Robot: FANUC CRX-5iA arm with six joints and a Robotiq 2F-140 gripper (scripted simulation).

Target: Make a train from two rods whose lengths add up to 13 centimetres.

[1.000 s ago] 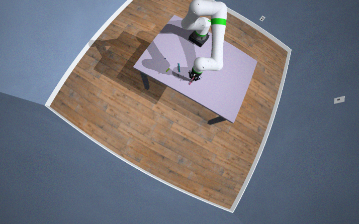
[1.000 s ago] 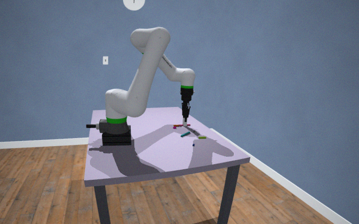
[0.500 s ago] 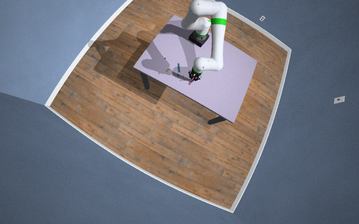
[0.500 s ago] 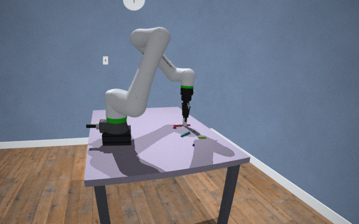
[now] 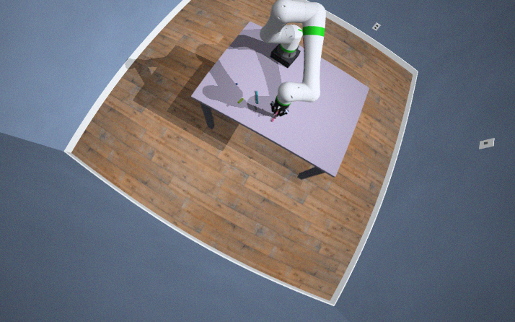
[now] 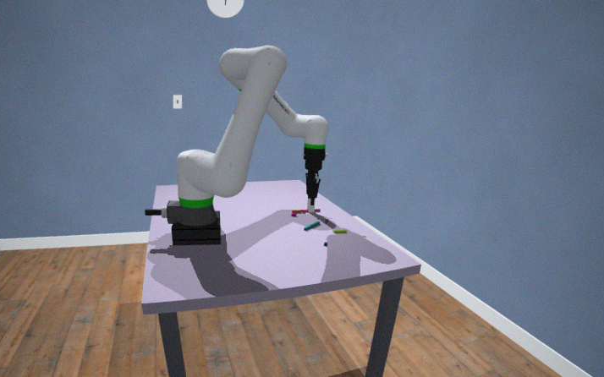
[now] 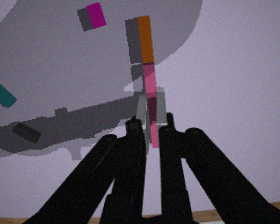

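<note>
My gripper (image 7: 153, 105) is shut on the pink rod (image 7: 149, 92), gripping it near its middle and holding it low over the table. The rod points away from me. An orange rod (image 7: 145, 38) lies flat just beyond its far end, roughly in line with it, with almost no gap showing in the wrist view. I cannot tell whether the pink rod touches the table. In the exterior view the gripper (image 6: 311, 209) stands upright over the pink rod (image 6: 315, 210), with the orange rod (image 6: 297, 210) to its left. In the top view the pink rod (image 5: 273, 117) sticks out below the gripper (image 5: 278, 112).
A magenta rod (image 7: 95, 15) lies left of the orange rod. A turquoise rod (image 6: 311, 226), a lime rod (image 6: 340, 231) and a small blue rod (image 6: 325, 243) lie further along the table. The table edge (image 7: 191, 216) runs close behind the gripper.
</note>
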